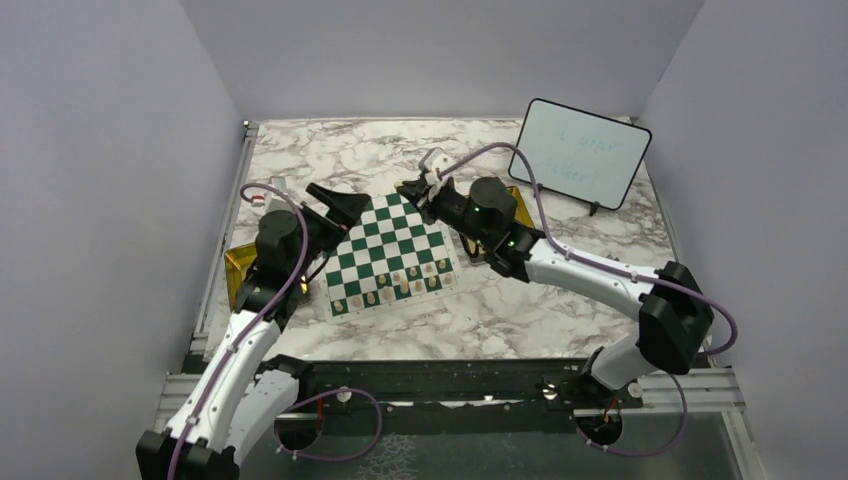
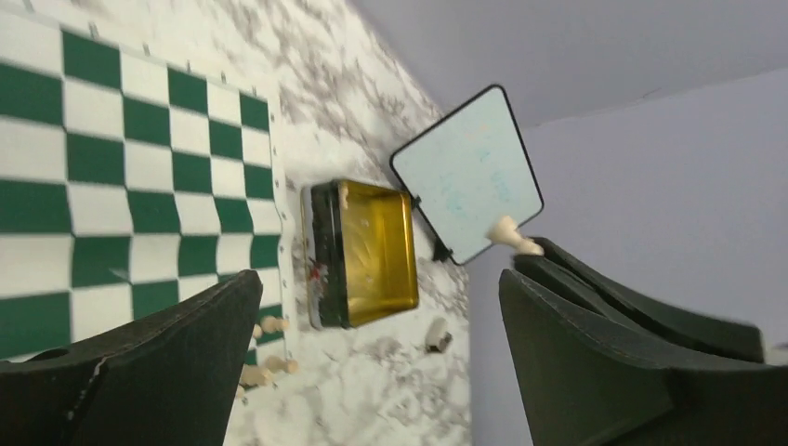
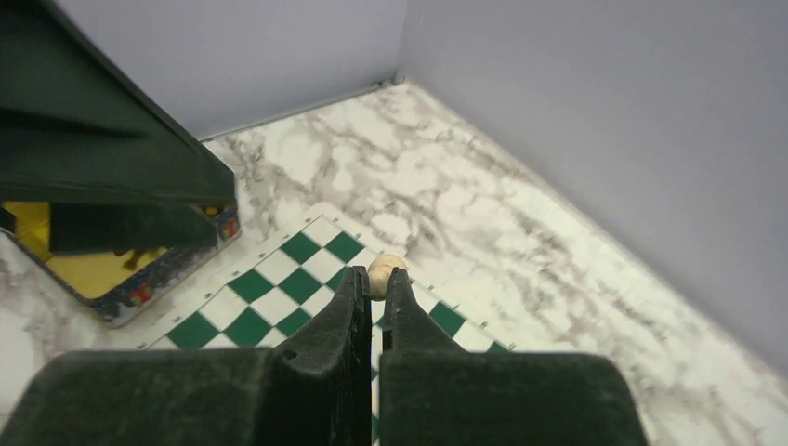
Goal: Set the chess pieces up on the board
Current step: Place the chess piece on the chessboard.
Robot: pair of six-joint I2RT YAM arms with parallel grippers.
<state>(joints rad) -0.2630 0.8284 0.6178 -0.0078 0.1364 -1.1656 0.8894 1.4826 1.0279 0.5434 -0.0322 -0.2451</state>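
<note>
Right hand clamped tight on one chess piece (round head pokes out ahead, axis apparently along the hand), hovering over the far edge of the board, bare squares directly beneath. Left hand spread wide, empty, at the far-left corner.
</note>
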